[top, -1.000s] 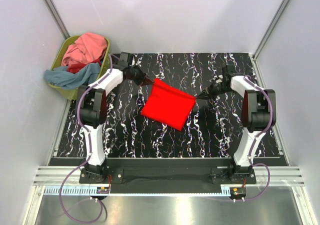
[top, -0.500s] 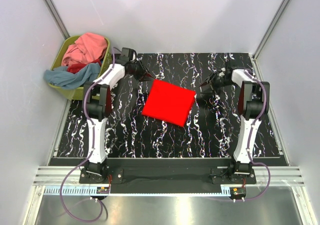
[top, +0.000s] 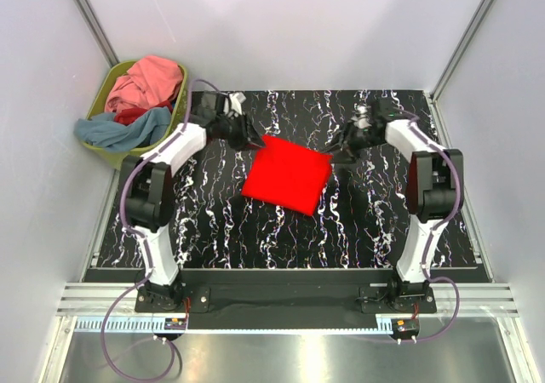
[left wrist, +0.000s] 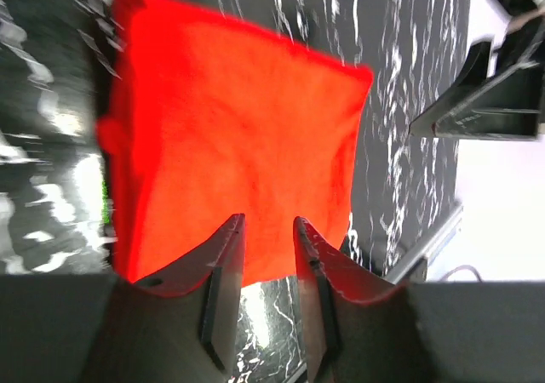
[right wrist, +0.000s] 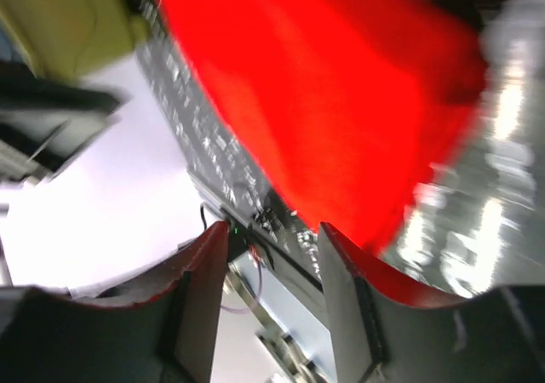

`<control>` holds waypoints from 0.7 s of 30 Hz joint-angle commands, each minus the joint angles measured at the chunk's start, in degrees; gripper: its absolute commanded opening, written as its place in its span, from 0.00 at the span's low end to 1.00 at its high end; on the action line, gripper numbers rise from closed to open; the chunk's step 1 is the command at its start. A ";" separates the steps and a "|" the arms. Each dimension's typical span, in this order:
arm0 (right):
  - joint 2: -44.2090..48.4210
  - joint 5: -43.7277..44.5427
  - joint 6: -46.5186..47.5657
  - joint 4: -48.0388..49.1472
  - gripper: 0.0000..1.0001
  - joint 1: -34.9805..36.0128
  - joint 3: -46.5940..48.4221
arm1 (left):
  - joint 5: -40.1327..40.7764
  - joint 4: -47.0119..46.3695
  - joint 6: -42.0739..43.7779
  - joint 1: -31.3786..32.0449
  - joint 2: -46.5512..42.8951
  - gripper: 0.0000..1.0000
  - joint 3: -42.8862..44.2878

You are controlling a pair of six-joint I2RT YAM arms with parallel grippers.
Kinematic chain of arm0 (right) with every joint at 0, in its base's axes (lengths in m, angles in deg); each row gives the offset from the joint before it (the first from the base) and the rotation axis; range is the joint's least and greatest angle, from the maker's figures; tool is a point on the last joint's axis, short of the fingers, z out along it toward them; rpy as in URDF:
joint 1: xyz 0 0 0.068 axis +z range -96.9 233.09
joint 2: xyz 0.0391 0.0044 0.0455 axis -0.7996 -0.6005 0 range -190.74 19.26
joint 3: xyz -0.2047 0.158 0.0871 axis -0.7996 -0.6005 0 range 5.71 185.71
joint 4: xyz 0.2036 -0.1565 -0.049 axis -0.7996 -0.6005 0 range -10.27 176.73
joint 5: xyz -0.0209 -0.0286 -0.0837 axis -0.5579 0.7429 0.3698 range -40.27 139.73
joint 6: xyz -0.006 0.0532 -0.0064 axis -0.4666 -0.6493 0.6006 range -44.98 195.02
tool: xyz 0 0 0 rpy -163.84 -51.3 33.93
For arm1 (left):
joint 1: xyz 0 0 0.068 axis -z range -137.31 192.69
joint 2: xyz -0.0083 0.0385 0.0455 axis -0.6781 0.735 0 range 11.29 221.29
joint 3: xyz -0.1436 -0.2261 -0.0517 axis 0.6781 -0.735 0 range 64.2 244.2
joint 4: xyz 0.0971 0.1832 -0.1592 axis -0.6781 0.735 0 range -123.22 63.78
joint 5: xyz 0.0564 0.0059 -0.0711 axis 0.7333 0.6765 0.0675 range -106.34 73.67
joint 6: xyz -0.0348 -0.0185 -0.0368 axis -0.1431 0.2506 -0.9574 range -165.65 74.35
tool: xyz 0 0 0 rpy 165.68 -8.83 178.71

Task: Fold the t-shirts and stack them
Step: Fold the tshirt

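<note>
The left tool [top: 248, 136] sits at the far left corner of the folded red shirt [top: 287, 174]. Its fingers are parted by a narrow gap, and the left wrist view shows nothing pinched between them. The right tool [top: 341, 149] is at the shirt's far right corner with its fingers set wider apart, also empty.

The red shirt lies flat on the table [top: 213, 221] near the middle, folded into a rough square and turned a little askew. The other shirts are heaped in the green basket [top: 109, 155] off the table's far left corner. A pink shirt [top: 153, 77] is on top and a grey-blue shirt [top: 119, 129] spills over the near rim.

The fold looks done, so the likely risk is in leaving it. Both tools are low and close to the cloth, and a fingertip that catches a corner on the way out could flip a layer back and undo the fold. The heap in the basket looks tangled, so lifting one shirt may drag a second one out with it. The red shirt also takes up the middle of the table, so spreading the next one there could push it out of shape.
</note>
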 commanded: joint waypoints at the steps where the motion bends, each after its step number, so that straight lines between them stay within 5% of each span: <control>1: 1.07 -6.35 -1.72 8.08 0.53 5.99 -0.67 | -5.24 -7.74 -0.51 1.49 3.30 0.32 -1.64; 9: -10.09 -15.68 -4.11 19.07 0.26 9.87 -4.88 | -7.00 -13.55 -4.64 -0.35 22.19 0.24 14.34; 15: -9.33 -14.72 -0.85 18.81 0.25 6.01 -12.44 | -9.72 -14.16 -6.05 -2.90 23.09 0.23 14.54; 21: -2.21 -14.98 -4.36 18.28 0.27 5.12 -10.26 | -11.66 -18.37 -11.93 -3.08 18.26 0.27 11.38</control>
